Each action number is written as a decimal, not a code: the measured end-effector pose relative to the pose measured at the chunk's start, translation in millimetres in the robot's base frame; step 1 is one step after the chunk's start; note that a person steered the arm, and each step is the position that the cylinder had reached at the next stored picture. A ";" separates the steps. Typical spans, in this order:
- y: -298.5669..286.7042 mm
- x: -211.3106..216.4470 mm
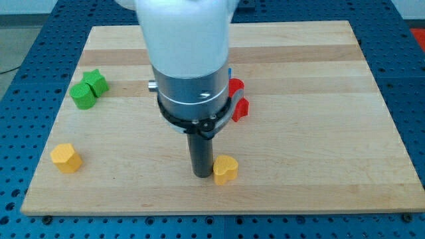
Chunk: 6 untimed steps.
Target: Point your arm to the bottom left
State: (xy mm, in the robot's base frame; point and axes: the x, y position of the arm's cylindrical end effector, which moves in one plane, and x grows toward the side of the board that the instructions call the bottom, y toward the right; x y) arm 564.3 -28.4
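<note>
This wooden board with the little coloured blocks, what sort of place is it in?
Probably a robotics lab bench: a wooden board on a blue perforated table, my tip beside a yellow block, green blocks at the view's left.

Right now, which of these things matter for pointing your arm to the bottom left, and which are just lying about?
Part of the job:
- my tip, just left of the yellow heart-shaped block
- the wooden board, whose bottom-left corner is the goal

Just lying about:
- yellow block near that corner
- green blocks
- red blocks, partly hidden by the arm
</note>
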 end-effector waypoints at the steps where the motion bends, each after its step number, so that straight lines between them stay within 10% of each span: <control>1: 13.8 1.3; 6: -40.8 53.9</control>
